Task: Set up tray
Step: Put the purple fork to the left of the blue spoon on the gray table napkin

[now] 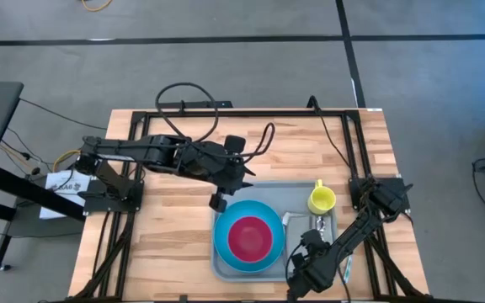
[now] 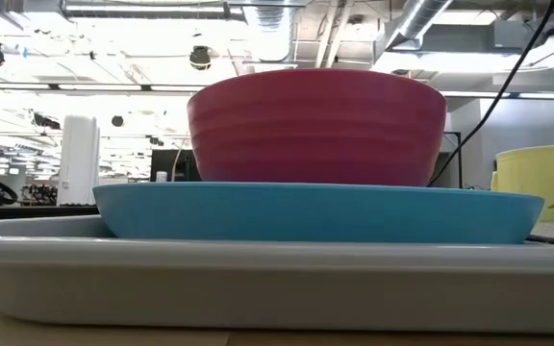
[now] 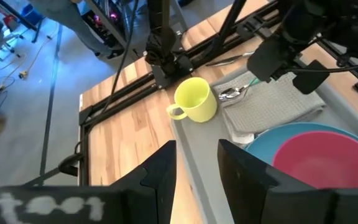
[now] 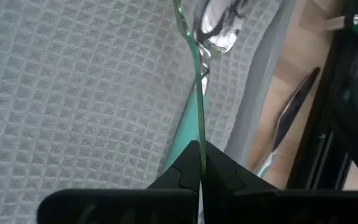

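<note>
A: What does the high view show?
B: Wooden table [image 1: 167, 227] w/ two dark arms. A big grey tray [image 1: 268, 187] sits at the near-centre edge. On it: blue plate [image 1: 224, 244] w/ a red bowl [image 1: 250, 238] inside, a grey napkin [image 1: 327, 225] to the plate's right, a yellow mug [image 1: 322, 199] at the tray's far right corner. Left gripper [image 1: 219, 202] hangs well above the tray's far-left corner, beside the plate. Right gripper [image 1: 318, 244] is over the napkin.

A: Low view?
B: Table-level. Tray rim [image 2: 258, 279] fills the bottom; plate [image 2: 315, 213] on it, bowl [image 2: 317, 125] on the plate, mug [image 2: 539, 183] at the right edge. No grippers seen.

A: Left wrist view?
B: Left fingers [image 3: 160, 180] stand apart, holding nothing, above the tray's edge [image 3: 191, 155]. Beyond: mug [image 3: 194, 99], napkin [image 3: 272, 102], a spoon [image 3: 232, 93] on it, the other arm above.

A: Right wrist view?
B: Right gripper [image 4: 200, 163] is clenched on a thin green handle [image 4: 199, 106], prob. a fork's; the spoon lies on the napkin [image 4: 73, 93]. Another utensil [image 4: 291, 118] lies on the wood beside the tray.
</note>
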`<state>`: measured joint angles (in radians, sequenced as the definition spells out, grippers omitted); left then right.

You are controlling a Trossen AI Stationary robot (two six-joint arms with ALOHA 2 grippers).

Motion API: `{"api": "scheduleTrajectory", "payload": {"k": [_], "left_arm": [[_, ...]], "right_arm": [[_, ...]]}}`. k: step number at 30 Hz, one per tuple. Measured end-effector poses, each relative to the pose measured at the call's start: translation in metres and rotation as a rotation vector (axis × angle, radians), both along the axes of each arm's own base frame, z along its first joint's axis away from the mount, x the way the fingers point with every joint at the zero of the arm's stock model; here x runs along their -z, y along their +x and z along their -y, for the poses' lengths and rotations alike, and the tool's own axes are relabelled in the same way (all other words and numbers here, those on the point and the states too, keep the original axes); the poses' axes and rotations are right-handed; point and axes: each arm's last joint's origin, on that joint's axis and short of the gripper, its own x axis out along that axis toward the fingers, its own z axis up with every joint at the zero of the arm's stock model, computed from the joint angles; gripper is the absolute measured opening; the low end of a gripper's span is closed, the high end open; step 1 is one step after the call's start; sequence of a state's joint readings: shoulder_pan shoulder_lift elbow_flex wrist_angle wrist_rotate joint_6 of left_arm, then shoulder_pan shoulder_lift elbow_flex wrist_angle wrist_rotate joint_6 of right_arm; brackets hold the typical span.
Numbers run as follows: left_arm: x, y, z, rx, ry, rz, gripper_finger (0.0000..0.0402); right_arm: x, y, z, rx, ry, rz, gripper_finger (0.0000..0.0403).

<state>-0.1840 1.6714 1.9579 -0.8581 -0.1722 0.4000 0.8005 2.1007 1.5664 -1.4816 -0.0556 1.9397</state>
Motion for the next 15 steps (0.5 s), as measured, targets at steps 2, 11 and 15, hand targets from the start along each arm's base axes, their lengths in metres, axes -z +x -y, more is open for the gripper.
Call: {"api": "scheduleTrajectory", "payload": {"k": [2,11,15], "left_arm": [[0.000,0.000,-0.003,-0.012,-0.006,0.001,0.0107],[0.000,0.002,-0.012,-0.049,-0.024,0.002,0.0107],[0.000,0.002,-0.014,-0.056,-0.024,0.002,0.0107]], "right_arm": [[-0.001,0.001,-0.001,0.007,0.002,0.006,0.0000],[-0.003,-0.003,-0.002,-0.014,-0.006,-0.005,0.0000],[-0.016,0.002,-0.006,-0.056,0.003,0.041,0.0000]]}}
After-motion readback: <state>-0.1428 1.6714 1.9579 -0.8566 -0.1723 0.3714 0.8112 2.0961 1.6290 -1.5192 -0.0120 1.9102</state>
